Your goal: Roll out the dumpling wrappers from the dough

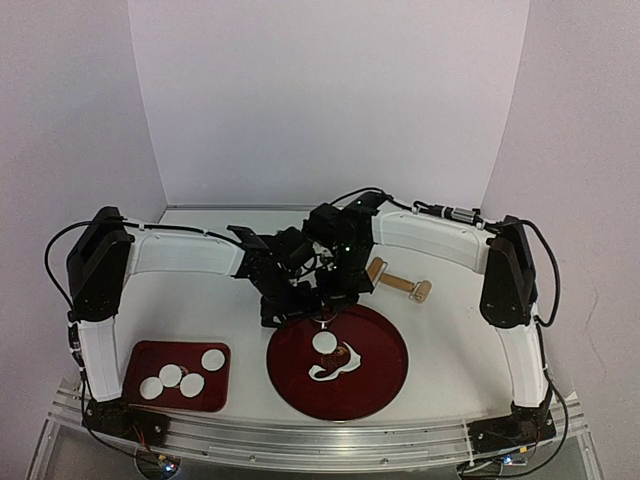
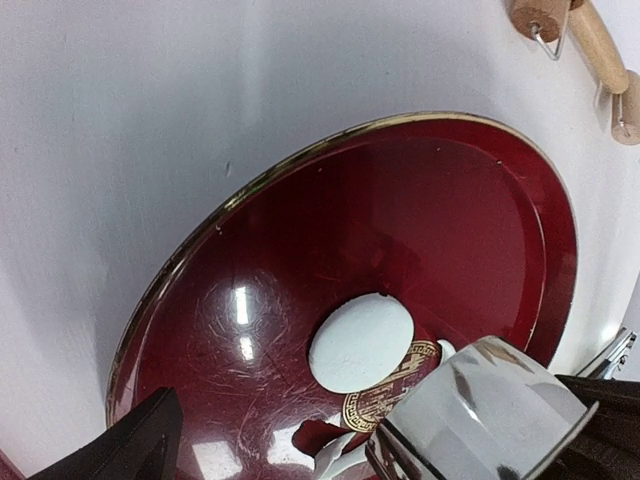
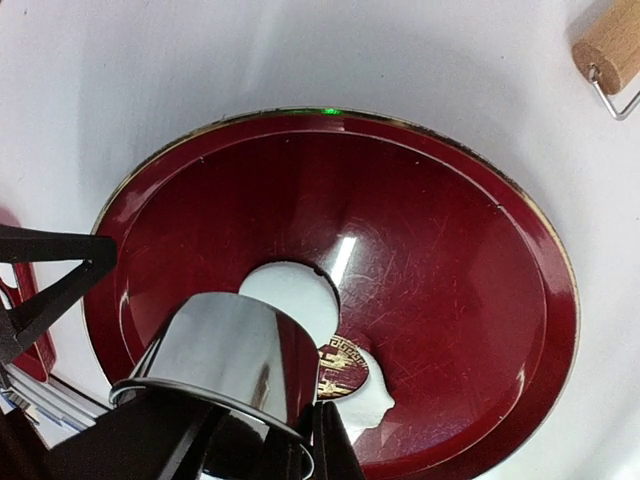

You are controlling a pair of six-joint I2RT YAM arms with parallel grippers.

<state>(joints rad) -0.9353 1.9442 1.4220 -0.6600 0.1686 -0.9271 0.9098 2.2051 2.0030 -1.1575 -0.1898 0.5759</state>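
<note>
hovering over the far side of the round red plate (image 1: pixel 385 385), both arms met above the work. the right hand (image 3: pixel 322 425) was pressed together on the wall of the metal ring (image 3: pixel 225 355), pinching it and holding it over the plate, seemingly clear of the surface. i judge it was kept up there so that the cut wrapper (image 1: pixel 325 343) beneath lay exposed. that wrapper, a neat white disc, lay flat near the plate's middle, with the ragged dough (image 1: pixel 338 370) curling along its near side, close to it and perhaps touching. the left hand (image 1: pixel 278 305) stood spread wide and held nothing, poised just left of the ring, which suited reaching down for the disc. four more dumpling wrappers (image 1: pixel 171 376) lay side by side on the small red tray (image 1: pixel 140 355) at the near left, apart from the plate, so the tray looked like the place where the cut ones were gathered. the rolling pin (image 1: pixel 400 283) lay on the table (image 1: pixel 450 330) to the far right, beside the plate's rim and out of both hands' way. what crowded the pick was the ring itself and the right hand, hanging close over the disc, and the dough scrap beside the disc could lift along with it.
</note>
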